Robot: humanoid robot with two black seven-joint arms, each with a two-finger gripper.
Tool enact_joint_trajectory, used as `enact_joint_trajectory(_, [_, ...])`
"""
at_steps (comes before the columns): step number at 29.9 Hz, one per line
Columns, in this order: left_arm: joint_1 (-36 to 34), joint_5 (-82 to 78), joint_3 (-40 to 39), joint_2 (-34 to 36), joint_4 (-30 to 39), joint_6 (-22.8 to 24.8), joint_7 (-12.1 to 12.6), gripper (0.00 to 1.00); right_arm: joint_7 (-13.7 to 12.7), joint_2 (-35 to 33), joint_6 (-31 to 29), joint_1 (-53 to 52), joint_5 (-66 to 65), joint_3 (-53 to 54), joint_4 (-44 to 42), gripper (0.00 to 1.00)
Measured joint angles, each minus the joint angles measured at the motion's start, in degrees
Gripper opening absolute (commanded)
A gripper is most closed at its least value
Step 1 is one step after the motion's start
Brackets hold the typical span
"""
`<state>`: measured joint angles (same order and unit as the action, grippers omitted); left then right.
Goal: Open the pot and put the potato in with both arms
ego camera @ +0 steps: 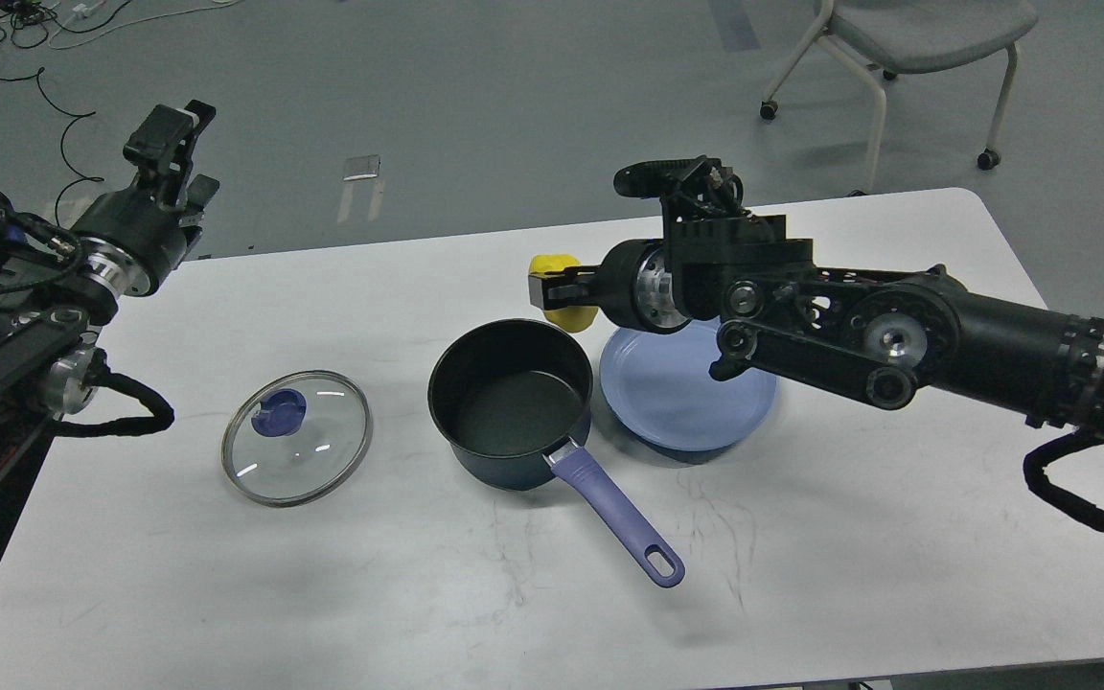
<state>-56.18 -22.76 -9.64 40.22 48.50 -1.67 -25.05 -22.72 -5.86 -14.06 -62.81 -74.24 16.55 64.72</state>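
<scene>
Much of the potato (560, 292) is hidden: my right hand (552, 287) is closed across its middle, so only a bright yellow top and a yellow lower bulge show either side of the black fingers. It is held in the air above the far right rim of the pot (512, 401), between the pot and the plate (677, 402). My right arm crosses in front of the plate and covers its far edge; the arm's rear part is cut off by the right edge of the view. The pot stands uncovered on the white worktop (418, 594), dark navy outside, black and bare inside, its long periwinkle handle pointing toward me and to the right, with a hole at its end. The glass lid (296, 437), steel-rimmed with a purple knob, lies flat on the worktop left of the pot, apart from it. My left hand (173, 144) is raised beyond the worktop's left far corner, holding nothing, its fingers wide open. A chair (907, 38) on the floor is cut off at the top edge.
</scene>
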Motion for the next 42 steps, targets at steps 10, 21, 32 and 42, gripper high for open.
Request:
enact_joint_trajectory(10, [0.1, 0.0, 0.1, 0.2, 0.0, 0.0, 0.0, 0.98, -0.1, 5.5, 0.1, 0.6, -0.2, -5.2, -2.1, 0.48])
enact_joint_trajectory(21, [0.2, 0.0, 0.0, 0.4, 0.0, -0.1, -0.1, 0.98, 0.1, 5.9, 4.0, 2.7, 0.5, -3.5, -3.9, 0.99])
enact_joint_trajectory(32, [-0.4, 0.9, -9.3, -1.8, 0.4, 3.6, 0.0, 0.98, 0.9, 4.2, 14.8, 3.2, 1.7, 14.0, -3.2, 1.00])
enact_joint_trajectory(42, [0.8, 3.7, -13.4, -12.3, 0.6, 5.8, 0.2, 0.98, 16.7, -7.1, 12.2, 14.1, 21.5, 35.1, -2.1, 0.99])
